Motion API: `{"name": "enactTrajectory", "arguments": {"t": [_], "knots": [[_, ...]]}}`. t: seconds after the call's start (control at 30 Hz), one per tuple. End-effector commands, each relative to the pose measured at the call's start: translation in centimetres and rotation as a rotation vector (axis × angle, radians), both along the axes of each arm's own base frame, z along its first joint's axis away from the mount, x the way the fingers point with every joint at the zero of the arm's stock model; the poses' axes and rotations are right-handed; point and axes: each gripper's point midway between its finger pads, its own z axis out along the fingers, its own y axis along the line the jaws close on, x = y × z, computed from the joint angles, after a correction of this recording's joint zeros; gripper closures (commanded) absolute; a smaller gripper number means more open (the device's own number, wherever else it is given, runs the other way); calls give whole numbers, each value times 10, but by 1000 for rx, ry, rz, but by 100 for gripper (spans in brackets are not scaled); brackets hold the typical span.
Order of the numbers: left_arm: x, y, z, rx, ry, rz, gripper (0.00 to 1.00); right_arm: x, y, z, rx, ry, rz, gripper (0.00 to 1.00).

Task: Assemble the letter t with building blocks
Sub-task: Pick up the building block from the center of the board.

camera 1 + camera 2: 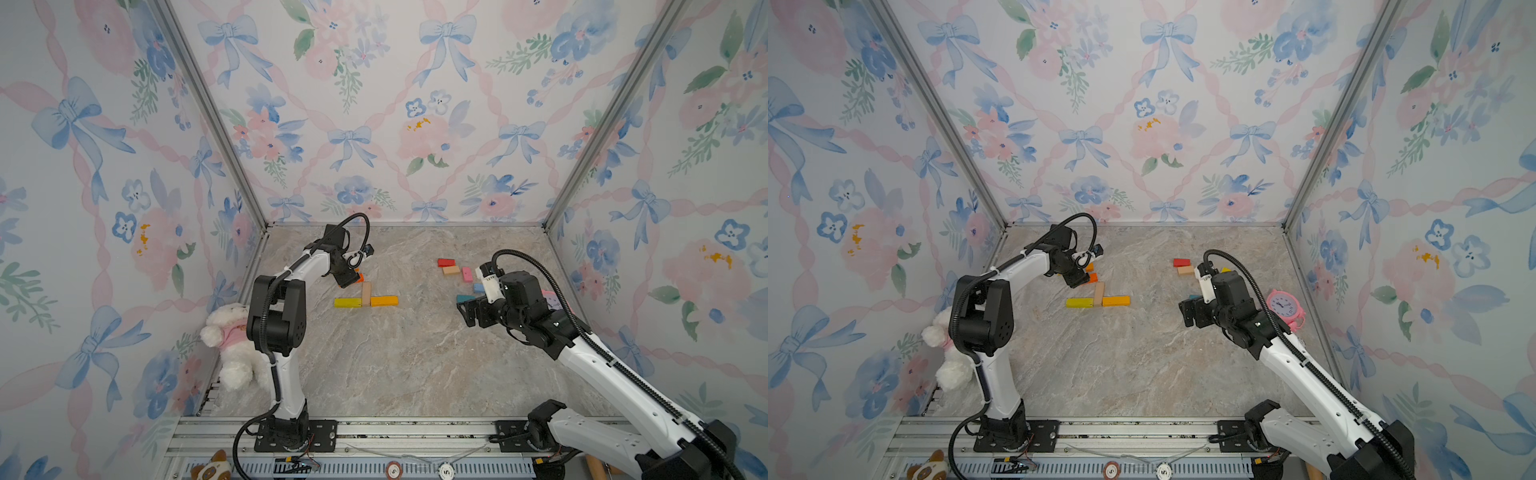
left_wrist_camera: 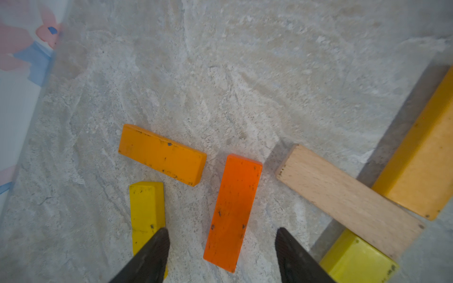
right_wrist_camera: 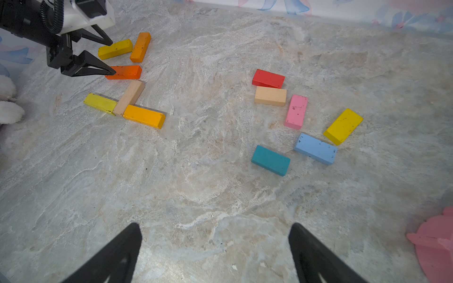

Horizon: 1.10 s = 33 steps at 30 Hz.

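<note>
A yellow block, an upright tan block and an amber block lie joined in a T-like shape at mid-left. Just behind them lies a dark orange block, with an amber block and a yellow block beside it. My left gripper hovers open over the dark orange block, a finger on each side, not touching it. Red, peach, pink, yellow, blue and teal blocks lie scattered on the right. My right gripper is open and holds nothing, nearer than that cluster.
A white plush toy leans against the left wall beside the left arm. A pink alarm clock stands by the right wall behind the right arm. Floral walls close the marble floor on three sides.
</note>
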Motion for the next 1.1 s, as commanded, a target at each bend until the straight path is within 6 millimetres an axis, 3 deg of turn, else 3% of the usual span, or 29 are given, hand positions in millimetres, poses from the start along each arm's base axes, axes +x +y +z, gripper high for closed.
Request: {"name": "enactTrajectory", "arguments": {"t": [0.0, 1.07], "knots": [[-14, 4, -19, -5, 71, -6, 30, -1, -4, 7, -6, -9, -9, 4], [-14, 13, -48, 6, 136, 49, 37, -1, -5, 5, -10, -5, -13, 4]]}}
